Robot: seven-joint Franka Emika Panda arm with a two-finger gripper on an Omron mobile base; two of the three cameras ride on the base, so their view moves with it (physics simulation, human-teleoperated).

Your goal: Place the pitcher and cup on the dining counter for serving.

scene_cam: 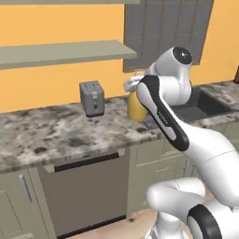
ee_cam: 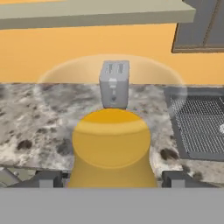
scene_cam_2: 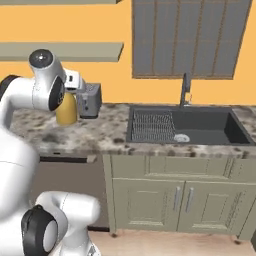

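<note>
rendered kitchen scene under bright, even, diffuse light with no visible lamp or clear light direction. the orange wall (scene_cam: 56,84) is flat and uniformly lit, without glare. shadows are faint: a soft dark patch lies beside the toaster (scene_cam: 92,98) on the marble counter (scene_cam: 51,133), and the sink (scene_cam_2: 200,125) basin reads dark. the white robot arm (scene_cam: 205,149) shows gentle shading and no harsh highlights. edges look slightly soft and low in resolution in all views. in the hand view, a pale translucent arc curves above the pitcher (ee_cam: 111,146), whose near body looks smooth and slightly blurred.
</note>
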